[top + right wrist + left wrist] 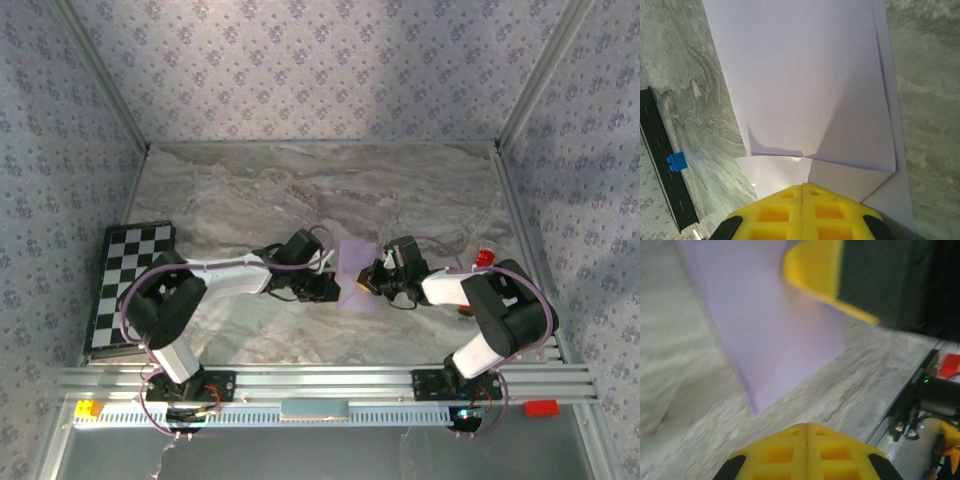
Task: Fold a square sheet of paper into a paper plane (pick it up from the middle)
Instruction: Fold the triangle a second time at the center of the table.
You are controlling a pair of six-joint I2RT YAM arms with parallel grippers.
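The pale lilac square sheet of paper [356, 268] lies on the marble table between my two grippers. It is folded, with flaps and creases [810, 90] on top. My right gripper [803, 186] is shut, and its yellow tips pinch the near part of the sheet. My left gripper [806, 426] is also shut but empty, over bare marble just short of the sheet's corner [775, 335]. In the top view the left gripper [326, 287] is at the sheet's left edge and the right gripper [367, 283] at its right edge. A paper plane is out of view.
A black-and-white chequered board [130, 285] lies at the left edge. A tiny blue cube [676, 161] sits by a black rail. A small red thing [484, 258] stands just behind the right arm. Yellow [88, 408] and red [540, 407] bricks lie on the front rail.
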